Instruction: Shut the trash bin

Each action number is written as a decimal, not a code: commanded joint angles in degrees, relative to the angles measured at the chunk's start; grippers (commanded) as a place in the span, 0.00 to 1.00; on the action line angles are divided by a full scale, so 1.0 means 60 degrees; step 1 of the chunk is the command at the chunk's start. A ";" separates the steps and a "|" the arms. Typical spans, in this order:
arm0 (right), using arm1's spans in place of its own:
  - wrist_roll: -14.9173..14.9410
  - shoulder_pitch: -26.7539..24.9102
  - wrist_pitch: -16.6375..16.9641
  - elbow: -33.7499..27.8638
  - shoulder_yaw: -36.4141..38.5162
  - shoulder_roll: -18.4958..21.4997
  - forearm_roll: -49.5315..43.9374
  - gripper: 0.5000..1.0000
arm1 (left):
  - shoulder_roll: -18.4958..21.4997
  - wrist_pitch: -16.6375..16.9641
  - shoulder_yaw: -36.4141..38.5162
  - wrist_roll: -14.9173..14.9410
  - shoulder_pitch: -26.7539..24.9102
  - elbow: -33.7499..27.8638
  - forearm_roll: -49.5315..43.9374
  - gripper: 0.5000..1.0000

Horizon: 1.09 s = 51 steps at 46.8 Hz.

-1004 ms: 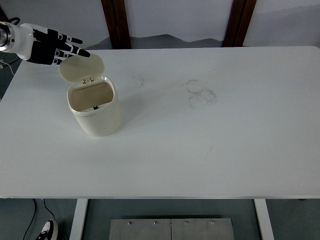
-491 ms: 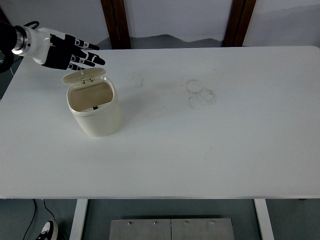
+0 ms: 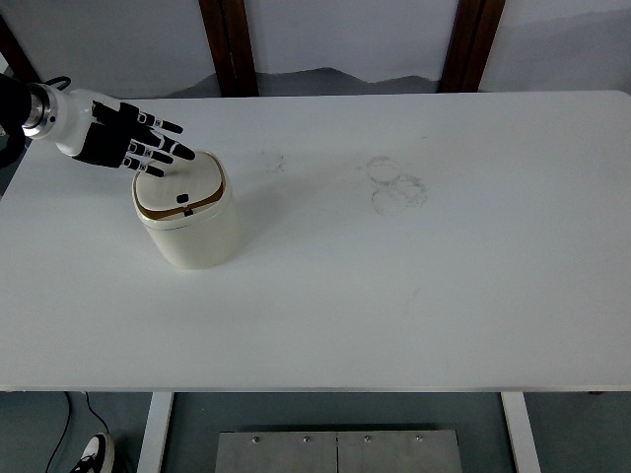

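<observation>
Bin (image 3: 187, 219) sits on the left part of the white table (image 3: 414, 296), cream, lid (image 3: 182, 185) nearly closed, still slightly ajar at its front edge, no legible brand or label on it; only faint ring smudges (image 3: 396, 185) mark the tabletop near the middle. Left hand (image 3: 123, 146) comes in from the left edge with fingers (image 3: 158, 158) straight and spread, gripping nothing, tips over the lid's rear-left edge, contact not clear. Bin is set back from the table's left and far edges, with wide bare tabletop to its right and toward the near edge.
</observation>
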 commanded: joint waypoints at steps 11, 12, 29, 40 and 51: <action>0.0003 -0.0010 -0.0003 0.0001 0.0015 0.0000 0.0015 0.99 | -0.0083 -0.0001 0.0000 -0.0015 0.0059 0.0012 -0.0006 1.00; 0.0003 -0.0010 0.0011 0.0001 0.0015 0.0000 0.0015 0.99 | -0.0083 -0.0001 0.0000 -0.0015 0.0073 0.0012 -0.0006 1.00; 0.0003 0.0004 -0.0003 0.0001 0.0015 0.0000 0.0015 0.99 | -0.0098 -0.0001 0.0000 -0.0015 0.0132 -0.0003 -0.0050 1.00; 0.0003 0.0004 -0.0003 0.0001 0.0015 0.0000 0.0015 0.99 | -0.0097 0.0014 0.0000 -0.0015 0.0205 0.0012 -0.0064 1.00; 0.0003 -0.0010 -0.0003 0.0001 0.0001 0.0000 0.0015 0.99 | -0.0097 0.0014 0.0000 -0.0015 0.0249 0.0012 -0.0064 1.00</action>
